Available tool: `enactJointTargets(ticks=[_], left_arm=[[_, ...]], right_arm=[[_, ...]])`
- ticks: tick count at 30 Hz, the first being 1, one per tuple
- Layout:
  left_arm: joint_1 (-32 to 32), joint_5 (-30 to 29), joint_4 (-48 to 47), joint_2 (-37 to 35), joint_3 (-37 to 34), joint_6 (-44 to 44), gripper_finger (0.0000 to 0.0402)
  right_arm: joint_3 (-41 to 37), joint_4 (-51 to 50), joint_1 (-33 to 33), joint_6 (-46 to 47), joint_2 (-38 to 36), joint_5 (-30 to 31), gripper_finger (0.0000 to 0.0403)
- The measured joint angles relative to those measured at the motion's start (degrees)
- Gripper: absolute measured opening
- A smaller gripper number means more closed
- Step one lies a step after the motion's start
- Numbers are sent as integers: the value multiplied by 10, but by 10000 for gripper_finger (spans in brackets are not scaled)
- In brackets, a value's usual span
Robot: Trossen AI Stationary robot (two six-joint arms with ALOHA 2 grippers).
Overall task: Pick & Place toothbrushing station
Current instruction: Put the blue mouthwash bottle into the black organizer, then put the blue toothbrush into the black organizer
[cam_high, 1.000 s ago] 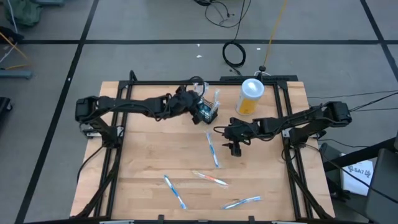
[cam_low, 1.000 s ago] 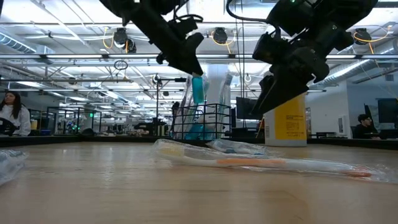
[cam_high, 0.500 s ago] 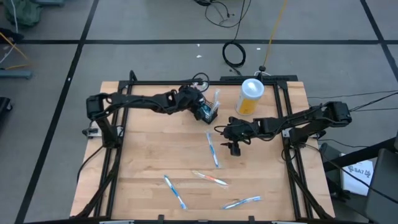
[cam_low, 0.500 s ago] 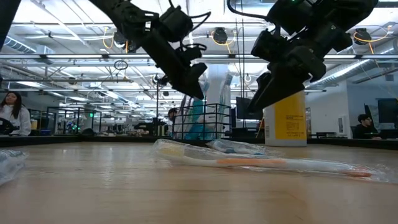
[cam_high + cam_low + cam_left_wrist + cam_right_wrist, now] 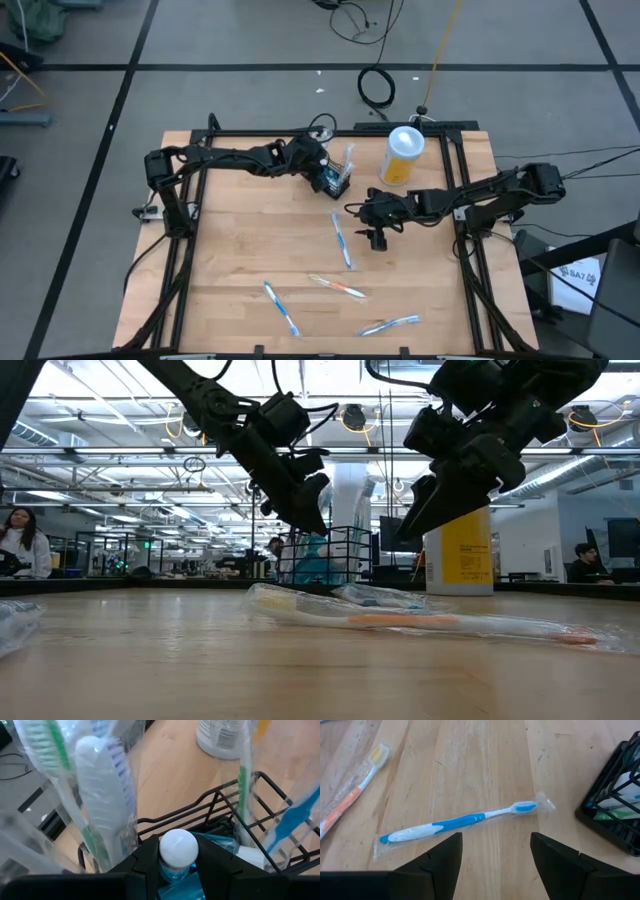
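Toward the far side of the worktop (image 5: 250, 250), the toothbrushing station (image 5: 337, 180) stands near the yellow cup (image 5: 402, 155), wrapped brushes sticking up out of it. Right above the station, the left gripper (image 5: 322, 172) has its fingers (image 5: 145, 862) closed on a small blue tube with a white cap (image 5: 178, 849). Nearby, the right gripper (image 5: 376, 237) hovers with fingers (image 5: 440, 857) spread wide and empty over a wrapped blue toothbrush (image 5: 462, 821).
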State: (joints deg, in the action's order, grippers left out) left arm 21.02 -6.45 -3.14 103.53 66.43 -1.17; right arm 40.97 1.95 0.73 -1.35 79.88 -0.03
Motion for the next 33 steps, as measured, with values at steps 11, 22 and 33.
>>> enactJointTargets(ticks=[11,22,33], left_arm=[[-5,9,-5,0,0,9,153],[-27,4,-16,-68,-1,9,215],[-90,4,-36,-171,-1,9,216]], right_arm=[[0,0,0,0,0,0,228],[0,0,0,3,0,0,228],[1,20,0,138,0,0,226]])
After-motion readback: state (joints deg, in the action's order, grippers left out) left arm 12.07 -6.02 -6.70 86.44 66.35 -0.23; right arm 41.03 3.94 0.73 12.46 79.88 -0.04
